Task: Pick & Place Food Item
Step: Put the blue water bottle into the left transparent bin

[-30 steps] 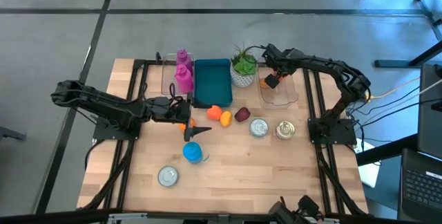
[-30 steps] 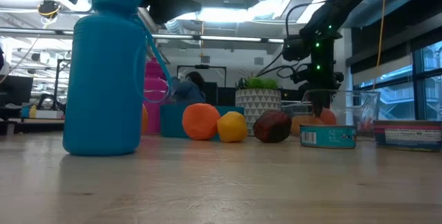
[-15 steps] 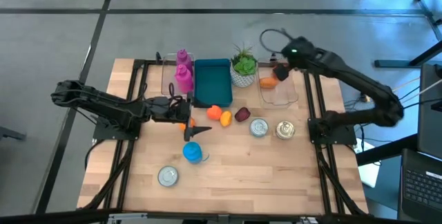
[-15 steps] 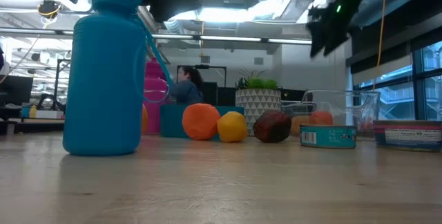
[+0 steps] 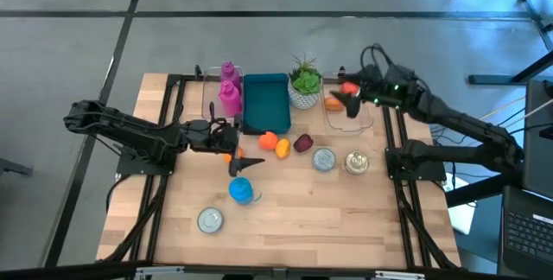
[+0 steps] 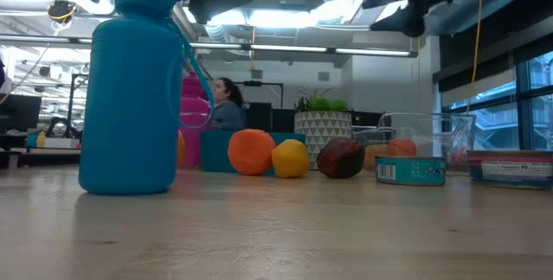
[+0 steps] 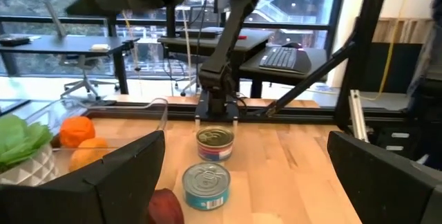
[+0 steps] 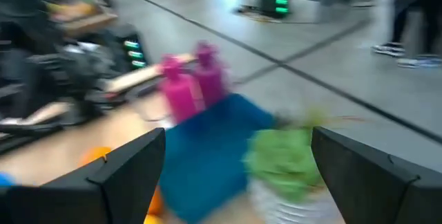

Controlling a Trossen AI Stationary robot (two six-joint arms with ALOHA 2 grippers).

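Right now, by part:
Right gripper: raised above the clear container at the far right of the surface; fingers spread wide, holding nothing.
Left gripper: raised at the left-centre, near the teal bin; fingers wide apart, empty.
Food in container: an orange piece and a red piece lie inside it.
Loose food: orange fruit, yellow fruit and dark red fruit sit mid-surface, near the bin.
Cans: two lie right of the fruit.
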